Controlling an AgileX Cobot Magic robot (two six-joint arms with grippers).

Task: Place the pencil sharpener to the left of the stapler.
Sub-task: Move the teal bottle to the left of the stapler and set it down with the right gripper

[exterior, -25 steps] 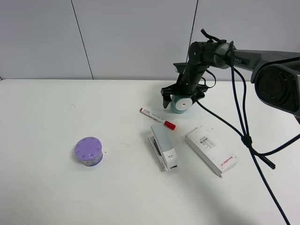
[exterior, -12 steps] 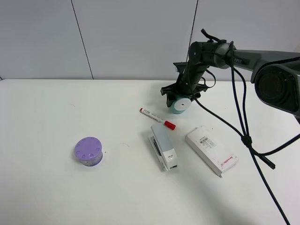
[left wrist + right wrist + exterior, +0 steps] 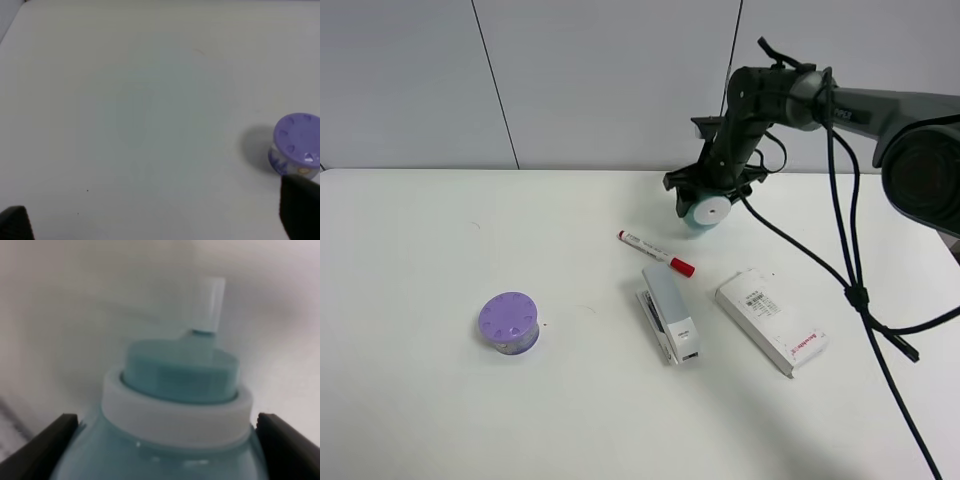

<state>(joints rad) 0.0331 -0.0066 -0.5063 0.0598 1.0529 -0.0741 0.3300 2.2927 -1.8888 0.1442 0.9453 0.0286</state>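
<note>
The teal pencil sharpener (image 3: pixel 709 212), white round face toward the camera, hangs just above the table behind the stapler, with my right gripper (image 3: pixel 706 200) shut on it. In the right wrist view the sharpener (image 3: pixel 175 390) fills the frame, its white ring and small knob end pointing away, and a dark finger (image 3: pixel 47 447) presses each side. The white stapler (image 3: pixel 669 314) with its pale grey-blue top lies mid-table, nearer the front. In the left wrist view my left gripper (image 3: pixel 157 217) is open over bare table, only its dark fingertips (image 3: pixel 300 207) showing.
A red-capped white marker (image 3: pixel 656 253) lies between the sharpener and the stapler. A flat white box (image 3: pixel 771 320) sits right of the stapler. A purple round container (image 3: pixel 509 322) stands well left of it, also in the left wrist view (image 3: pixel 297 145).
My right gripper's fingers have drawn in on the sharpener and raised it slightly off the table. Nothing else has moved.
</note>
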